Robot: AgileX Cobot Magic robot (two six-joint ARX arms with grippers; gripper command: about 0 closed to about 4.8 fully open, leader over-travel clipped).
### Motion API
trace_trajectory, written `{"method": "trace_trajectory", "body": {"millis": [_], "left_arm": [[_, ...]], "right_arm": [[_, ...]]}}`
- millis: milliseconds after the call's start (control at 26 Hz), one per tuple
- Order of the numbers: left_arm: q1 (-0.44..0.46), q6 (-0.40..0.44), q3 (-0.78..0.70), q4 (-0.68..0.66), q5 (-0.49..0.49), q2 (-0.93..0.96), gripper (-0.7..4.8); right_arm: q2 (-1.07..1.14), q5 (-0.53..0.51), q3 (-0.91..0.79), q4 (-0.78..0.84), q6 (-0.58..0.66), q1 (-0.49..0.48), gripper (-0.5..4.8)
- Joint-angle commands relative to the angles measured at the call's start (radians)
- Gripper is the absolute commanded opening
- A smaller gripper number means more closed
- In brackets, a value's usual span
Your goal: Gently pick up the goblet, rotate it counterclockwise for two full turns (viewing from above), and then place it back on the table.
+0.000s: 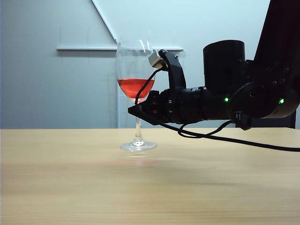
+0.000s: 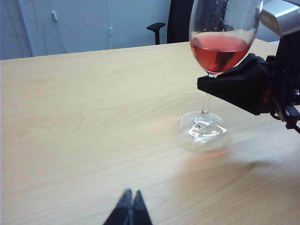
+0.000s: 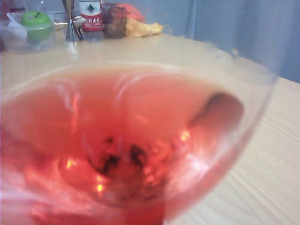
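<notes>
The table [image 1: 70, 178] is a broad light wood-grain top that fills the lower part of the exterior view. The goblet [image 1: 136, 93] is the landmark: it is upright near the middle of the table, with its round foot resting on the wood or only just above it; the pictures do not settle which. Its bowl holds red liquid to roughly the lower third, and the thin stem runs straight down from the bowl to the foot.

The right arm [image 1: 253, 89] reaches in level from the right side of the exterior view toward the goblet. A black cable [image 1: 234, 138] hangs from the arm and trails toward the table on the side of the goblet where the arm is. The right gripper [image 1: 136, 111] is at the goblet's stem, just under the bowl and well above the foot, its jaws drawn in narrow around the stem and holding the goblet. In the left wrist view the same gripper [image 2: 211, 84] shows as a black wedge with its tip at the top of the stem. In the right wrist view the bowl of the goblet [image 3: 140, 140] fills nearly the whole picture, so the gripper itself is hidden there.

The left gripper [image 2: 130, 206] is well away from the goblet, low over bare table, its two dark fingertips pressed together with nothing between them.

At the far edge of the table, beyond the goblet in the right wrist view, are a green apple [image 3: 36, 22] in a clear container, a bottle [image 3: 90, 18] with a red label and a yellow cloth [image 3: 140, 28].
</notes>
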Motion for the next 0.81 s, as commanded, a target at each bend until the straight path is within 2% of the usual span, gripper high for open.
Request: {"method": "trace_trajectory", "body": {"millis": [38, 269, 384, 807], "left_arm": [[0.0, 0.0, 0.004, 0.009, 0.003, 0.002, -0.05], [0.0, 0.0, 0.004, 0.009, 0.003, 0.002, -0.05], [0.0, 0.0, 0.004, 0.009, 0.003, 0.002, -0.05], [0.0, 0.0, 0.004, 0.009, 0.003, 0.002, -0.05]], "right_arm": [[-0.001, -0.001, 0.009, 0.065, 0.008, 0.003, -0.06], [0.008, 0.007, 0.009, 0.073, 0.008, 0.007, -0.04], [0.009, 0.066, 0.009, 0.072, 0.007, 0.007, -0.04], [0.039, 0.066, 0.009, 0.08, 0.006, 0.008, -0.03]]}}
